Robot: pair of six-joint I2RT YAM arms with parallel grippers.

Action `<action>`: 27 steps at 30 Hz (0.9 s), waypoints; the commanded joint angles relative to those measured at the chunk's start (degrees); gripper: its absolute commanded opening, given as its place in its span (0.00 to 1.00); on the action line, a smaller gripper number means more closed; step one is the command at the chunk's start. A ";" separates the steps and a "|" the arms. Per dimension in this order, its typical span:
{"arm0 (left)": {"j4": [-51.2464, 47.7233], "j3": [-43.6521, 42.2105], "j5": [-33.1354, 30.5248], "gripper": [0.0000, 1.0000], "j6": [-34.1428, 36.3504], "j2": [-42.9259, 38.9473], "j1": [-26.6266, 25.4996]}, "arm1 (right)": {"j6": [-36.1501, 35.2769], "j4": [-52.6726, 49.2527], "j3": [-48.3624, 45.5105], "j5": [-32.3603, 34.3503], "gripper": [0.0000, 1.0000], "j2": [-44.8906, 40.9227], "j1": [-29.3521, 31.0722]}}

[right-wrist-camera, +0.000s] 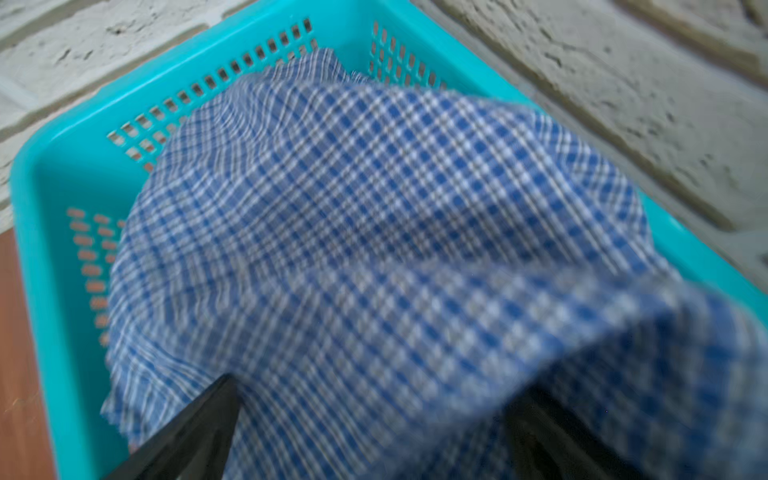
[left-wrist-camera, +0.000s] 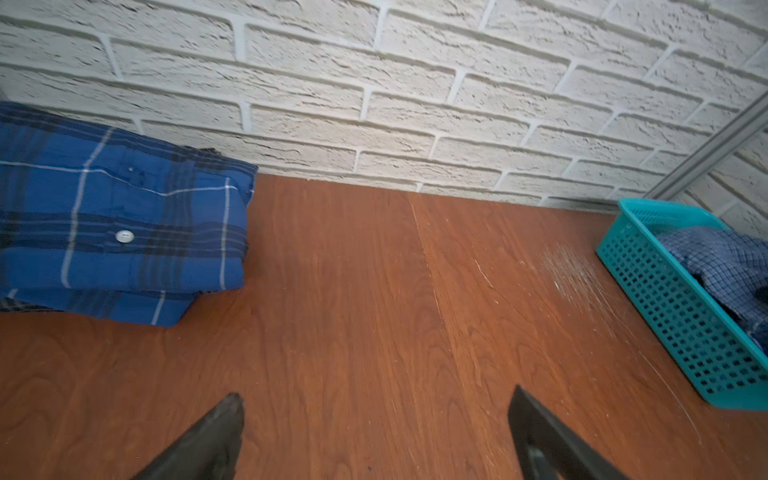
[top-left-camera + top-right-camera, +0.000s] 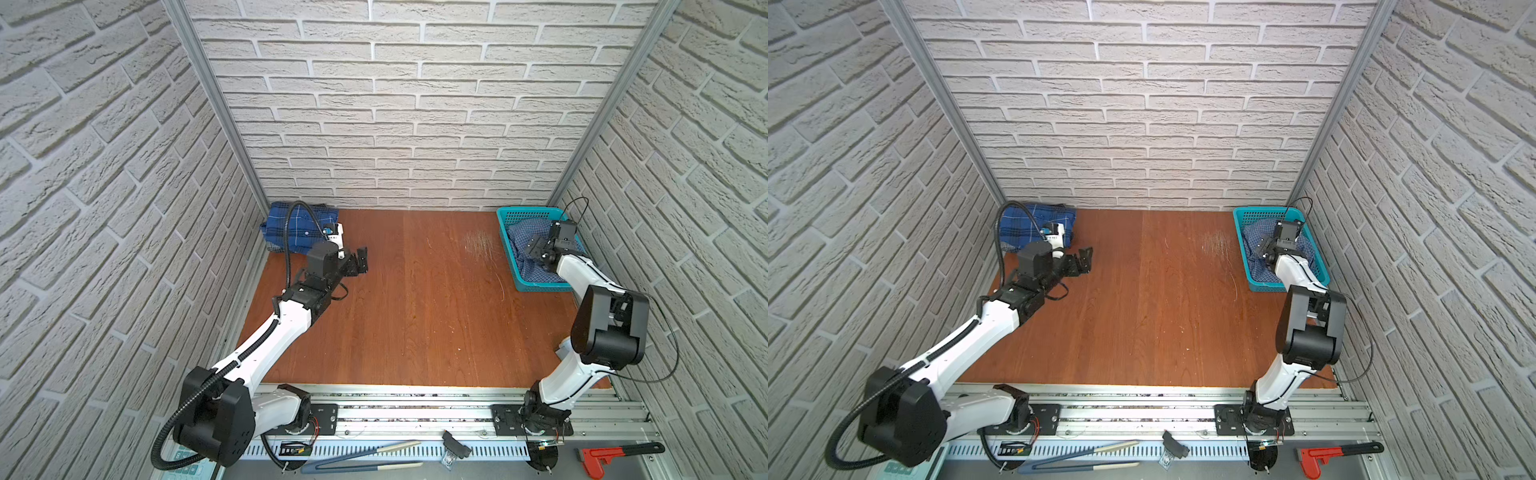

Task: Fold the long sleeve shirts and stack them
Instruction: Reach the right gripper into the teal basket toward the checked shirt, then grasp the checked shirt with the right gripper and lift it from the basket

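The darker plaid long sleeve shirt lies folded in the table's far left corner. The small-check light blue shirt is crumpled in the teal basket. My left gripper is open over bare wood, just right of the folded shirt. My right gripper reaches down into the basket, its jaws wide apart with a hump of the check cloth between them, not pinched.
Brick-pattern walls close in the wooden table at the back and on both sides. The basket stands against the right wall. A scratched patch lies left of it. A red wrench and tongs lie beyond the front rail.
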 commanded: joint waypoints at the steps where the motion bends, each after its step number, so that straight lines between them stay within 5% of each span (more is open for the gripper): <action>1: -0.02 1.62 2.91 0.98 1.24 1.97 -0.78 | -0.24 -0.89 4.89 0.37 0.92 4.09 -0.05; 7: -0.33 2.25 3.74 0.98 0.88 3.50 -1.60 | 0.82 -1.56 7.21 -4.38 0.54 6.15 -0.03; 10: -0.96 3.14 5.27 0.98 0.42 3.80 -1.87 | 1.75 -1.56 6.70 -5.27 0.20 2.95 0.07; 12: -1.62 3.71 5.45 0.98 0.15 3.70 -2.11 | 2.48 -1.22 5.50 -5.51 0.07 -0.93 0.11; 22: -0.60 3.04 5.58 0.98 -2.09 0.54 -3.11 | 2.76 4.14 -4.42 -13.29 0.07 -30.24 2.42; 27: -0.78 3.34 6.25 0.98 -3.18 0.74 -3.09 | 1.58 3.78 5.57 -21.69 0.06 -35.55 6.25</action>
